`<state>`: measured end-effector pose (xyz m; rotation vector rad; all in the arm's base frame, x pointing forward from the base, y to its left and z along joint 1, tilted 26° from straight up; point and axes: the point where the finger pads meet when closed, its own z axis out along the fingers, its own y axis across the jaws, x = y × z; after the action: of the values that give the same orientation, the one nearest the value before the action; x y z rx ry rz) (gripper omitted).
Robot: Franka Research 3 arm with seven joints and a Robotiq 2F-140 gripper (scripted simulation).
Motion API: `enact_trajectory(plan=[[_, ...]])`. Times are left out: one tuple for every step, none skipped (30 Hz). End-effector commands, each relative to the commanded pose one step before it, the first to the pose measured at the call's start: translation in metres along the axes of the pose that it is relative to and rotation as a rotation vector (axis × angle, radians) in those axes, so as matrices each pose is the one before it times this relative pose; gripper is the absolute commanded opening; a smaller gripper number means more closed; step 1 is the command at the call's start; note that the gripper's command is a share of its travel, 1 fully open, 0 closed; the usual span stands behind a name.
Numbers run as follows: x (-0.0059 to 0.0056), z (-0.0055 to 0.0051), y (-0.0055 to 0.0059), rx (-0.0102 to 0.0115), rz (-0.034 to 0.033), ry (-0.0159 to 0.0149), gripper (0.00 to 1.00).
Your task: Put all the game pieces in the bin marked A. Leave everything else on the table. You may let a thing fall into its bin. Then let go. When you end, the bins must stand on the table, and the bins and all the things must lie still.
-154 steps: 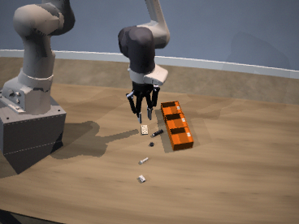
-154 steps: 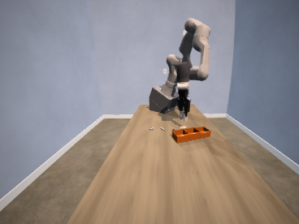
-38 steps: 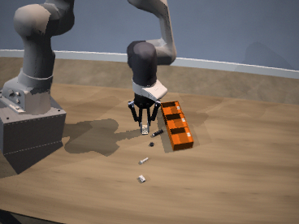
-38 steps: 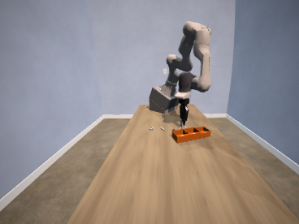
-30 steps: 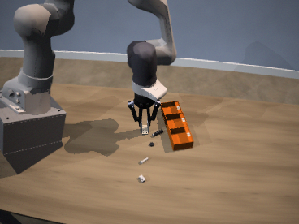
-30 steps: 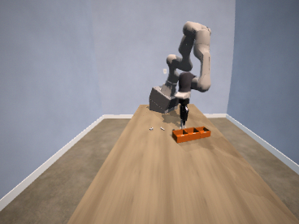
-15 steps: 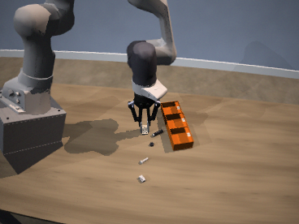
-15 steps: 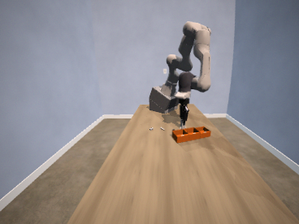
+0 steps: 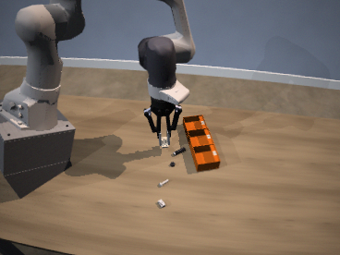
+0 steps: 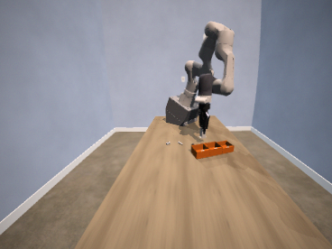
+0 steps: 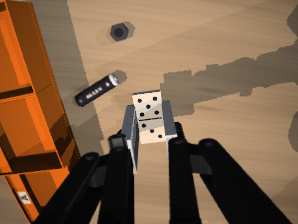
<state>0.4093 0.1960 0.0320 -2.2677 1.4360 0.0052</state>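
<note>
My gripper is shut on a white domino with black dots and holds it flat, low over the table, just left of the orange bin. The orange three-compartment bin lies to the right; a label A shows on its near end in the wrist view. A small white piece lies nearer the front of the table; I cannot tell what it is.
A black battery lies between the gripper and the bin. A dark hex nut lies just beyond it. A grey bolt lies further forward. The robot base stands at the left.
</note>
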Motion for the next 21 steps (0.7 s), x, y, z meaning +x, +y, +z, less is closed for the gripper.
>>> enact_trajectory(plan=[[-0.004,-0.01134,-0.00118,-0.01828,0.04757,-0.01742,0.13],[0.0,-0.00333,0.0,0.0,0.0,0.0,0.13],[0.0,-0.00333,0.0,0.0,0.0,0.0,0.13],[0.0,-0.00333,0.0,0.0,0.0,0.0,0.13],[0.0,0.0,0.0,0.0,0.0,0.0,0.13],[0.0,0.0,0.0,0.0,0.0,0.0,0.13],[0.0,0.0,0.0,0.0,0.0,0.0,0.13],[0.0,0.0,0.0,0.0,0.0,0.0,0.13],[0.0,0.0,0.0,0.0,0.0,0.0,0.13],[0.0,0.0,0.0,0.0,0.0,0.0,0.13],[0.0,0.0,0.0,0.0,0.0,0.0,0.13],[0.0,0.0,0.0,0.0,0.0,0.0,0.13],[0.0,0.0,0.0,0.0,0.0,0.0,0.13],[0.0,0.0,0.0,0.0,0.0,0.0,0.13],[0.0,0.0,0.0,0.0,0.0,0.0,0.13],[0.0,0.0,0.0,0.0,0.0,0.0,0.13],[0.0,0.0,0.0,0.0,0.0,0.0,0.13],[0.0,0.0,0.0,0.0,0.0,0.0,0.13],[0.0,0.0,0.0,0.0,0.0,0.0,0.13],[0.0,0.0,0.0,0.0,0.0,0.0,0.13],[0.0,0.0,0.0,0.0,0.0,0.0,0.13]])
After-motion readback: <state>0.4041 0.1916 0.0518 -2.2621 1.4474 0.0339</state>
